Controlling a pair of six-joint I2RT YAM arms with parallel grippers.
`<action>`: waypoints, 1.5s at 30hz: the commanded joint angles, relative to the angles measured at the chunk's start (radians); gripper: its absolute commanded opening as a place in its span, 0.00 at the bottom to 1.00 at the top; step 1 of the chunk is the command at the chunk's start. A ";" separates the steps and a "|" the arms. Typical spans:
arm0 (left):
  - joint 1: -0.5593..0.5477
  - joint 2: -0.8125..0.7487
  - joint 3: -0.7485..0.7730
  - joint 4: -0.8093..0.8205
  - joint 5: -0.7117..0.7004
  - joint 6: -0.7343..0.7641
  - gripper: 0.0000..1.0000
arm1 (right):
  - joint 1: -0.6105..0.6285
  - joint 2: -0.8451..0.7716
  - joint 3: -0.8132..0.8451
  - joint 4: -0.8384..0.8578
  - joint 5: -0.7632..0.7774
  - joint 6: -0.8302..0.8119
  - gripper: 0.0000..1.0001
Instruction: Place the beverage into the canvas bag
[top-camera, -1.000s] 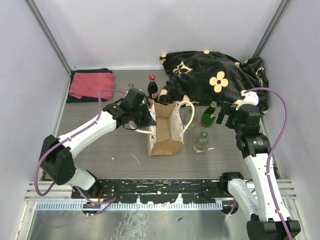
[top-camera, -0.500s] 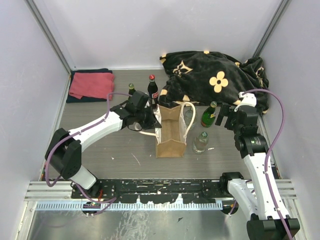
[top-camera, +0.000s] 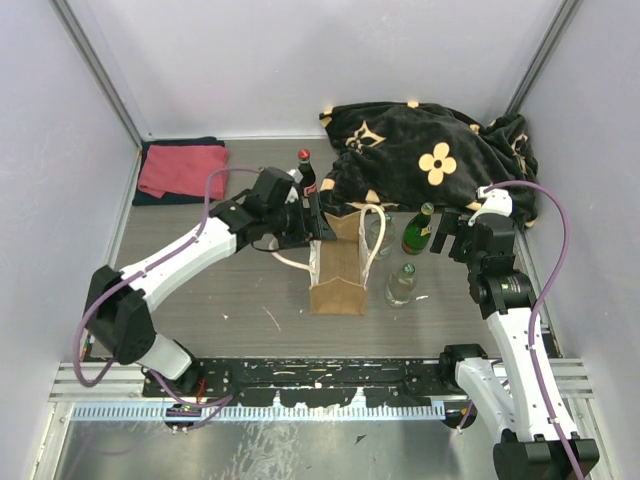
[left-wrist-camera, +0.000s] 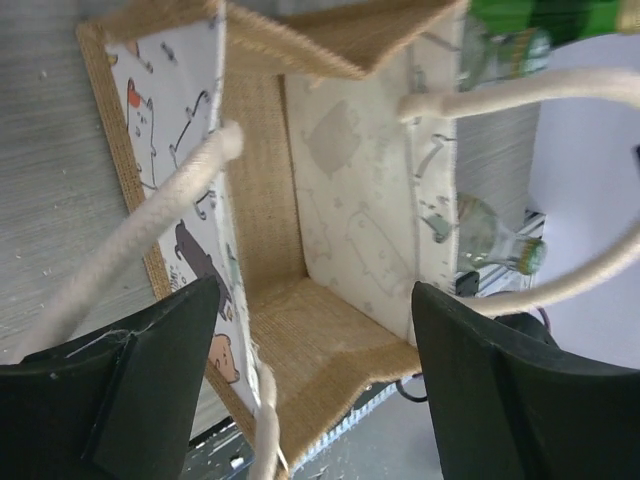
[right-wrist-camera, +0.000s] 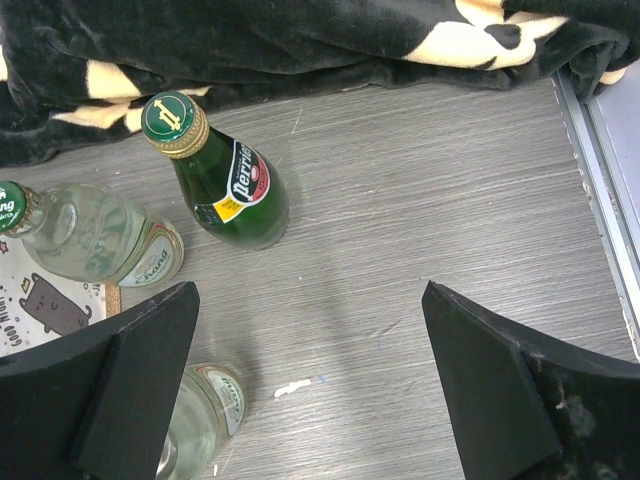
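Observation:
The canvas bag (top-camera: 338, 285) stands upright mid-table, and its tan inside (left-wrist-camera: 310, 320) holds nothing. My left gripper (top-camera: 318, 222) hovers at its left rim, looking down into it. In the left wrist view that gripper (left-wrist-camera: 315, 385) is open, with a cream handle (left-wrist-camera: 150, 230) hanging loose beside its left finger. A green bottle (top-camera: 418, 230) stands right of the bag, and two clear bottles (top-camera: 400, 285) (top-camera: 378, 236) stand near it. A dark red-capped bottle (top-camera: 306, 172) stands behind the bag. My right gripper (top-camera: 447, 236) is open beside the green bottle (right-wrist-camera: 225, 175), holding nothing (right-wrist-camera: 310, 390).
A black flowered blanket (top-camera: 430, 150) is heaped at the back right, close behind the bottles. A folded red towel (top-camera: 183, 168) lies at the back left. Grey walls close in both sides. The arms' black rail (top-camera: 320, 375) runs along the near edge.
My left gripper has opened and let go of the bag's left side. The bag has shifted right and stands straighter. The left arm stayed at its left rim; the right arm barely moved.

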 joint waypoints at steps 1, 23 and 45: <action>-0.002 -0.111 0.104 -0.078 -0.080 0.107 0.85 | -0.004 -0.018 0.014 0.047 0.007 -0.009 1.00; 0.010 -0.143 -0.159 0.695 -0.482 0.778 0.96 | -0.004 0.013 -0.007 0.077 -0.001 -0.005 1.00; 0.068 0.146 -0.051 0.880 -0.481 0.776 0.98 | -0.004 0.021 -0.014 0.075 0.011 -0.002 1.00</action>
